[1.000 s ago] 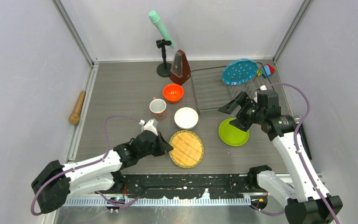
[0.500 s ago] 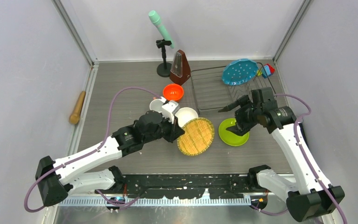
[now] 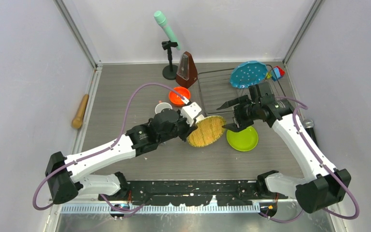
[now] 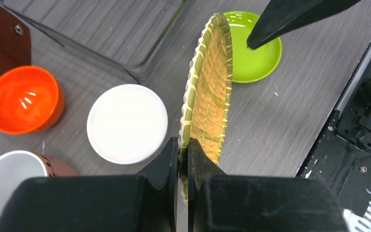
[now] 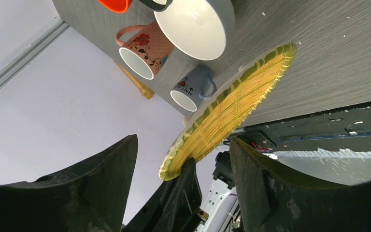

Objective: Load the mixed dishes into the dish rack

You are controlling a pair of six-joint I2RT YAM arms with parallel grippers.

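Mid-carry here: my left gripper [image 4: 183,150] is pinched tight on the near rim of the woven bamboo tray [image 4: 211,92]. The tray is up off the table and tipped nearly on edge. Its face runs straight away from my left fingers, so the free rim points at my right gripper [image 3: 228,116], which is spread wide around that rim and not touching it. The dish rack [image 3: 212,92] sits behind and to the right of the tray, with the teal plate [image 3: 248,73] already leaning at its far corner. My right arm is the nearer one to it, so I'd guess a handoff or a straight push into the prongs comes next. The lime-green plate [image 3: 244,139] is on the table under the right gripper. A second ago the tray lay flat near my base, and half a second ago it was only half tilted. Since then my right gripper has swung off the green plate towards the tray.
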